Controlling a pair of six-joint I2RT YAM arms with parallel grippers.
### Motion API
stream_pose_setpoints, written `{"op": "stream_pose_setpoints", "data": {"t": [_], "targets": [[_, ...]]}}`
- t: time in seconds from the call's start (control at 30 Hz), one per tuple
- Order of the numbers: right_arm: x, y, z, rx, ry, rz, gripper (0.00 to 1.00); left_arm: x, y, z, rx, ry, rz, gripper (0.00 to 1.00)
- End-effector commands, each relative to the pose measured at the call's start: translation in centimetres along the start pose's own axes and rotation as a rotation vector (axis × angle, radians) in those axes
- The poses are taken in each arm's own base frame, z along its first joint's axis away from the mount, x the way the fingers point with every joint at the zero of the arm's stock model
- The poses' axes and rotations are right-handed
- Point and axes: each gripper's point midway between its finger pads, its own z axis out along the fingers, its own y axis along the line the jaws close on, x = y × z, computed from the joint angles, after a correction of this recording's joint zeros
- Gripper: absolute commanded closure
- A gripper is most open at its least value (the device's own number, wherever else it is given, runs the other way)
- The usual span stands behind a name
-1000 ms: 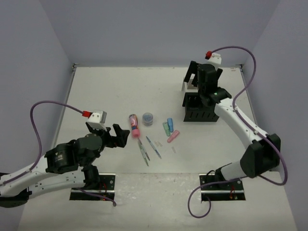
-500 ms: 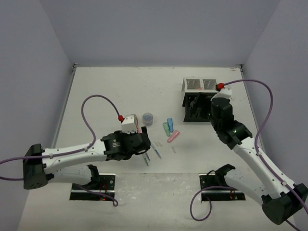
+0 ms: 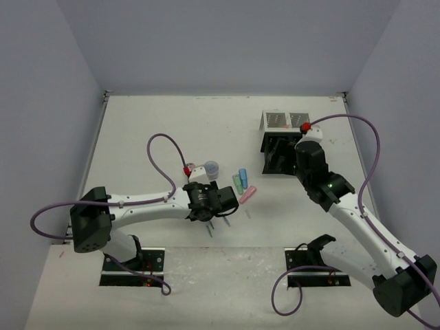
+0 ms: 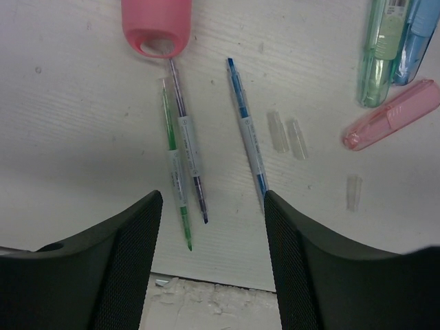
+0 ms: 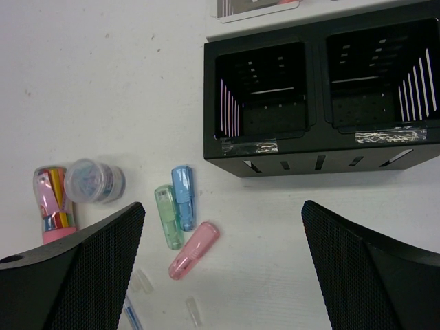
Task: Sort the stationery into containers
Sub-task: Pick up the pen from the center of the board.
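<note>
1. Your left gripper hangs part-open, holding nothing, over three pens lying side by side on the table
2. Your right gripper is spread wide, holding nothing, above the black box
3. The black box stands just beyond the green, blue and pink markers; the pot sits to their left

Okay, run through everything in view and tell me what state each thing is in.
Left pincer, open, holding nothing.
Right pincer, open, holding nothing.
Black container, upright, both visible compartments empty.
Thin pens, three, lying flat, unsorted.
Green marker, lying flat beside the blue marker.
Pink marker, lying flat, alone.
Pink tube, lying on its side.
Round pot, upright, lid seemingly on.
Clear caps, loose, off any pen.
</note>
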Motion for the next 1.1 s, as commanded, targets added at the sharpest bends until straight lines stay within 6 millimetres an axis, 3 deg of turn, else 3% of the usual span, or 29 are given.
{"op": "stream_pose_setpoints", "data": {"t": [0.0,0.13,0.33,0.77,1.07], "targets": [[-1.0,0.2,-0.7,-0.024,-0.051,0.029,0.01,-0.4,-2.5,-0.3,0.031,-0.008,-0.072,0.41],[-1.0,0.2,-1.0,-0.033,-0.066,0.038,0.01,-0.2,-3.8,0.1,0.015,-0.009,-0.058,0.55],[-0.8,0.4,-0.9,-0.041,-0.058,0.032,0.02,0.3,-4.8,1.3,-0.029,-0.004,-0.012,0.55],[-0.9,0.4,-1.2,-0.053,-0.066,0.032,0.02,2.2,-3.8,4.7,-0.112,0.048,0.026,0.59],[-0.6,0.6,-1.2,-0.067,-0.058,0.026,0.03,2.4,-3.2,6.8,-0.108,0.086,0.017,0.63]]}}
